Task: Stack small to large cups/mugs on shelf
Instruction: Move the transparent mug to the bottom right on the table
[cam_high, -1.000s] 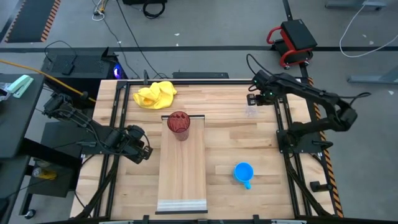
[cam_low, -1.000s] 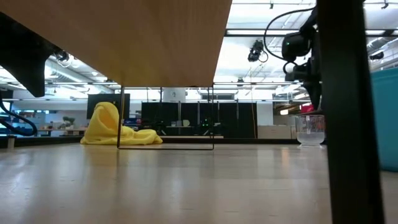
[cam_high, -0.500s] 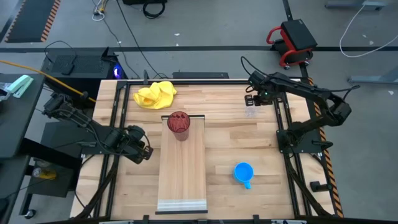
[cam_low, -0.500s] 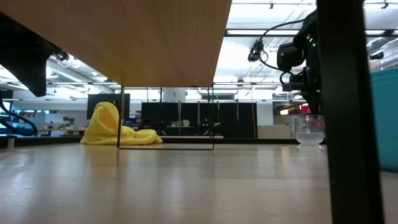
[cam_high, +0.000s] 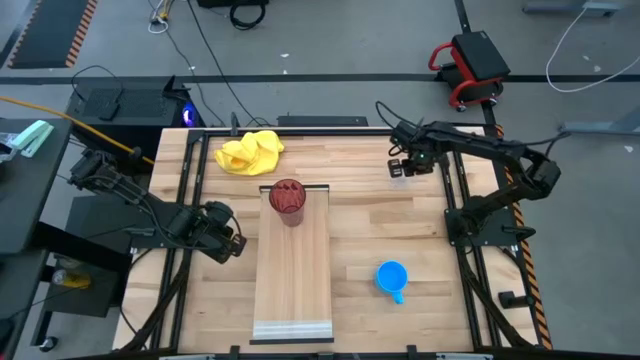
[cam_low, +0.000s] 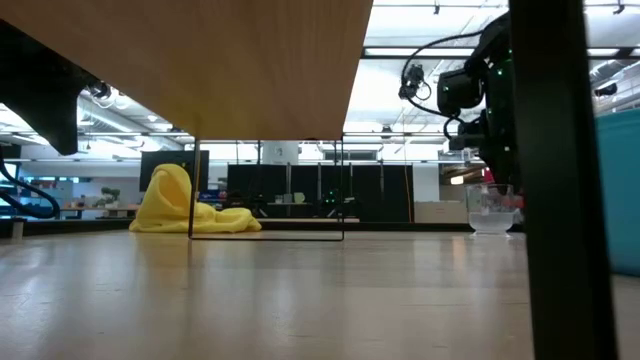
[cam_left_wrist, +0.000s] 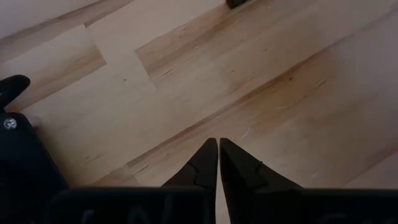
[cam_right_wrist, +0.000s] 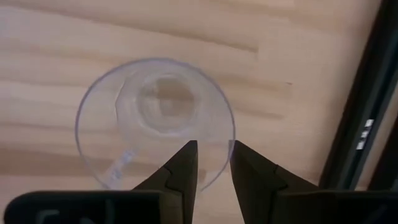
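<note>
A small clear glass cup (cam_right_wrist: 155, 115) stands upright on its base at the table's far right (cam_low: 491, 210). My right gripper (cam_right_wrist: 213, 152) hovers open just above it, pointing down. One fingertip is over the cup's mouth and the other just outside its rim. A dark red ribbed tumbler (cam_high: 287, 197) stands on the far end of the pale shelf (cam_high: 293, 280). A blue mug (cam_high: 391, 277) sits on the table to the right of the shelf. My left gripper (cam_high: 230, 243) waits shut over the table's left side (cam_left_wrist: 218, 149).
A crumpled yellow cloth (cam_high: 250, 152) lies at the far edge, left of the tumbler. The table's dark frame rail (cam_right_wrist: 367, 106) runs close beside the glass cup. Bare wood lies between the shelf and the glass cup.
My right gripper has moved toward the table's left and sunk, coming over the glass cup, its fingers still pointing down. The glass cup has shifted slightly to the left; the other cups, the shelf and my left arm have stayed where they were.
</note>
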